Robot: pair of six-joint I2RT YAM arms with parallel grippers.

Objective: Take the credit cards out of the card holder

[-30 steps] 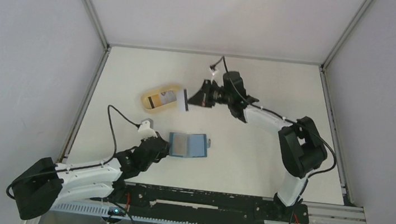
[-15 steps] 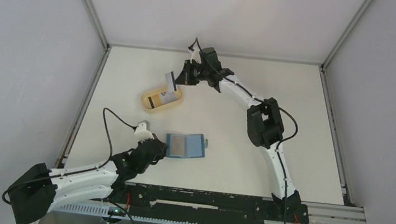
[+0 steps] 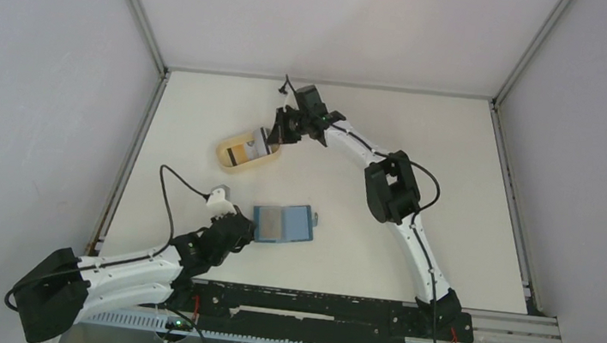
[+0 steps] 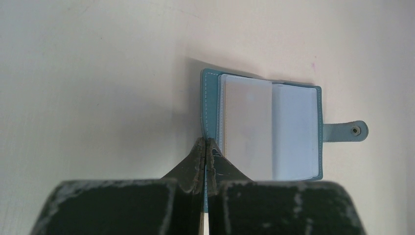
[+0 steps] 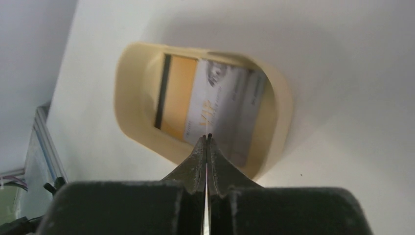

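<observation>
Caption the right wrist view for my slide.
Right gripper, shut on an edge-on credit card, poised over the tan dish holding a yellow card and a grey card.

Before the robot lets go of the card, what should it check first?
1. Right pincer gripping the held card: ok, shut on it.
2. The held card is above the dish: ok.
3. Room in the dish: ok. A yellow card and a grey card lie flat inside.
4. Left pincer pinning the card holder: ok, shut on its edge.
5. The card holder lies open: ok.
6. More cards left inside it: cannot tell, the inside looks cloudy.
</observation>
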